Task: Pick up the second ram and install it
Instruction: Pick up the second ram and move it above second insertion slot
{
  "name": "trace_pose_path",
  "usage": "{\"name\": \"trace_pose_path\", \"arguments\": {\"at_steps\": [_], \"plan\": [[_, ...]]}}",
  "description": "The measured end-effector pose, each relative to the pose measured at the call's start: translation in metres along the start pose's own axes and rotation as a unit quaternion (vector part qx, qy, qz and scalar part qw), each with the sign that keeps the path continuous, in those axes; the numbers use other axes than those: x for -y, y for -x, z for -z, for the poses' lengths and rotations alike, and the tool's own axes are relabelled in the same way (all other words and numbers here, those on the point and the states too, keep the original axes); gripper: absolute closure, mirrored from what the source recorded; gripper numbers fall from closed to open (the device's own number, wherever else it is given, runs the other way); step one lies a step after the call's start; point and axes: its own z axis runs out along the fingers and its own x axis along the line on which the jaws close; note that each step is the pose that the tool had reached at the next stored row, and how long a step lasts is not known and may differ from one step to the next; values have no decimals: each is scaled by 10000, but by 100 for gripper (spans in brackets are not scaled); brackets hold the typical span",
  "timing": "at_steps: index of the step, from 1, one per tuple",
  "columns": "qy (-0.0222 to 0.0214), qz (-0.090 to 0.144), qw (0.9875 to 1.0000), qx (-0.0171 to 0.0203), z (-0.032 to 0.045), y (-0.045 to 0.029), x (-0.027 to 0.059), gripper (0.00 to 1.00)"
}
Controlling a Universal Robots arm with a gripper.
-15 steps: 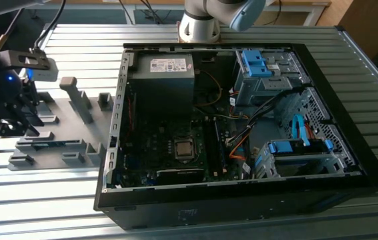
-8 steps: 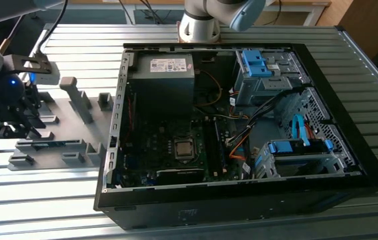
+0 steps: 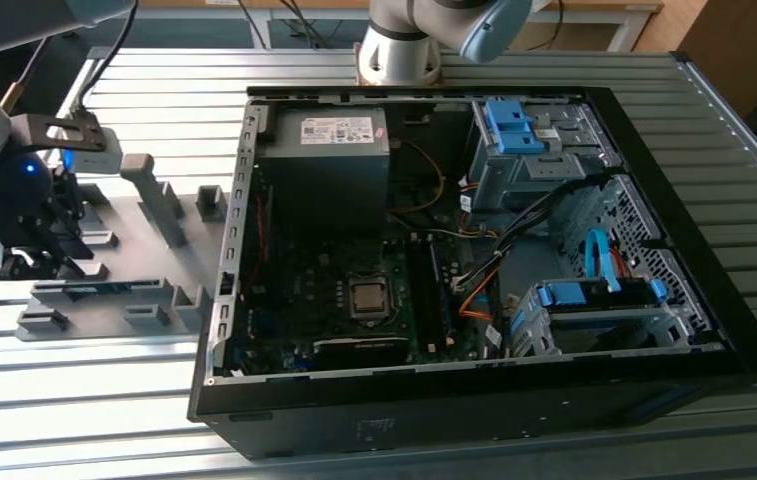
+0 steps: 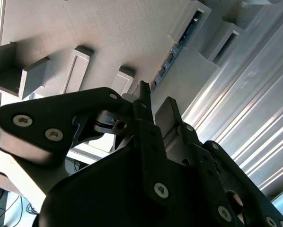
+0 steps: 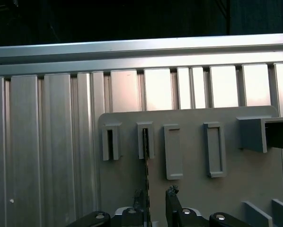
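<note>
The second ram (image 5: pixel 145 163) stands on edge as a thin dark stick in the slotted grey holder blocks (image 5: pixel 145 141) of the grey fixture plate (image 5: pixel 193 194). In the second wrist view the second ram (image 4: pixel 179 45) runs along its slot toward the fingertips. My gripper (image 5: pixel 155 201) is open and straddles the near end of the stick: one finger (image 5: pixel 139 201) lies right beside it, the other finger (image 5: pixel 172 198) stands apart. In the exterior view my gripper (image 3: pixel 29 262) hangs low over the plate's left end, next to the ram (image 3: pixel 98 290).
The open computer case (image 3: pixel 698 330) lies to the exterior view's right of the fixture plate (image 3: pixel 151 260), with the motherboard (image 3: pixel 338 270), its processor socket (image 3: pixel 369 298) and long slots (image 3: pixel 434 290) exposed. Tall grey blocks (image 3: pixel 151 195) rise from the plate. Ribbed aluminium tabletop (image 3: pixel 85 390) surrounds everything.
</note>
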Motion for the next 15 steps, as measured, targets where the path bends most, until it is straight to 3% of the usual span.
{"name": "trace_pose_path", "arguments": {"at_steps": [9, 15], "plan": [[0, 0, 10000, 0, -22, -1, 0, 68], [0, 0, 10000, 0, -86, -16, 3, 68]]}}
